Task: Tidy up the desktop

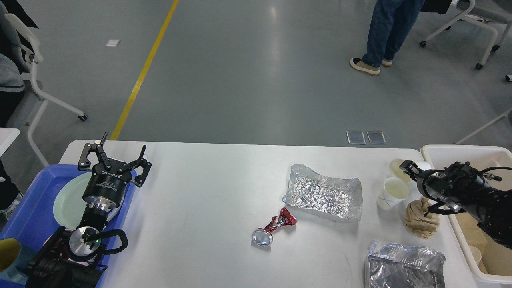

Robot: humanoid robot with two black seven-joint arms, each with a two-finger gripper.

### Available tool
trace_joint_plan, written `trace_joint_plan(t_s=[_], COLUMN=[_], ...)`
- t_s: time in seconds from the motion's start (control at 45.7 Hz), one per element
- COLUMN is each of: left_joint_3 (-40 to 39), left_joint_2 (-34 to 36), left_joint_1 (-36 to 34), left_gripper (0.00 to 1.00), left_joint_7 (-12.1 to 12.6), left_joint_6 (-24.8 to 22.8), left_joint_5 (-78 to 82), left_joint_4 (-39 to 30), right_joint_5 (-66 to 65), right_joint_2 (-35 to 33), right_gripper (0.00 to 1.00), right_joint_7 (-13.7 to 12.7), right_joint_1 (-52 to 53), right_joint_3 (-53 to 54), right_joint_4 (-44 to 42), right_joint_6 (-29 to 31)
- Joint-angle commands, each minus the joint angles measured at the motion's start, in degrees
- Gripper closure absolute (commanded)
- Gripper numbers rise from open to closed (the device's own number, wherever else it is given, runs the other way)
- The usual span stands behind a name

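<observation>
Our left gripper (120, 154) sits at the left end of the desktop (208, 208), its two fingers spread wide and holding nothing. It hangs above a pale round plate (68, 198) that lies in a blue tray (30, 212) at the table's left edge. A yellow cup (8, 256) shows at the tray's near corner.

Our right gripper (416, 188) reaches in from the right, over the table's right end. One finger points toward a white paper cup (394, 192); the other comes down at a crumpled brown paper bag (421, 220). The fingers are partly open and not yet holding anything. A second pale cup (398, 166) lies on its side just behind the first. A cream bin (440, 152) sits just beside the table's right edge, with a small cup (475, 254) inside.

The desktop is the wide white table filling the lower half of the view. Still lying on it are a crumpled foil tray (324, 194) in the middle right, a crushed red can (274, 230) in front of it, and a foil bag (406, 266) at the near right edge.

We judge the tidying partly done: some things are put away, but the cups, paper bag, foil pieces and can remain.
</observation>
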Motion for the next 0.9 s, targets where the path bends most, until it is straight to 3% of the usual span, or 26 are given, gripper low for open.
trace_joint_plan(t_s=[0.0,0.066,0.131,0.35,0.744,0.766,0.832,0.854,0.875], left_joint_3=[0.0,0.0,0.0,0.0,0.0,0.0,0.0,0.0,0.0], left_joint_2=[0.0,0.0,0.0,0.0,0.0,0.0,0.0,0.0,0.0], left_joint_1=[0.0,0.0,0.0,0.0,0.0,0.0,0.0,0.0,0.0], left_gripper=[0.04,0.04,0.04,0.04,0.04,0.04,0.04,0.04,0.04], left_joint_7=[0.0,0.1,0.1,0.1,0.1,0.1,0.1,0.1,0.1], left_joint_6=[0.1,0.0,0.0,0.0,0.0,0.0,0.0,0.0,0.0], left_joint_5=[0.0,0.0,0.0,0.0,0.0,0.0,0.0,0.0,0.0], left_joint_4=[0.0,0.0,0.0,0.0,0.0,0.0,0.0,0.0,0.0], right_joint_5=[-0.1,-0.2,-0.2,0.5,0.5,0.5,0.4,0.4,0.4], right_joint_2=[-0.1,0.0,0.0,0.0,-0.3,-0.4,-0.7,-1.1,-1.4], right_gripper=[0.83,0.84,1.0,1.0,1.0,0.98,0.38,0.22,0.13], right_joint_7=[0.0,0.0,-0.1,-2.6,-2.8,-2.8,-2.7,-2.7,-2.7], right_joint_1=[0.1,0.0,0.0,0.2,1.0,1.6,2.8,3.1,3.4], right_joint_3=[0.1,0.0,0.0,0.3,2.2,2.2,2.2,2.2,2.2], right_joint_4=[0.3,0.2,0.3,0.4,1.1,1.5,1.7,1.8,1.9], right_joint_6=[0.4,0.3,0.4,0.3,0.6,0.3,0.0,0.0,0.3])
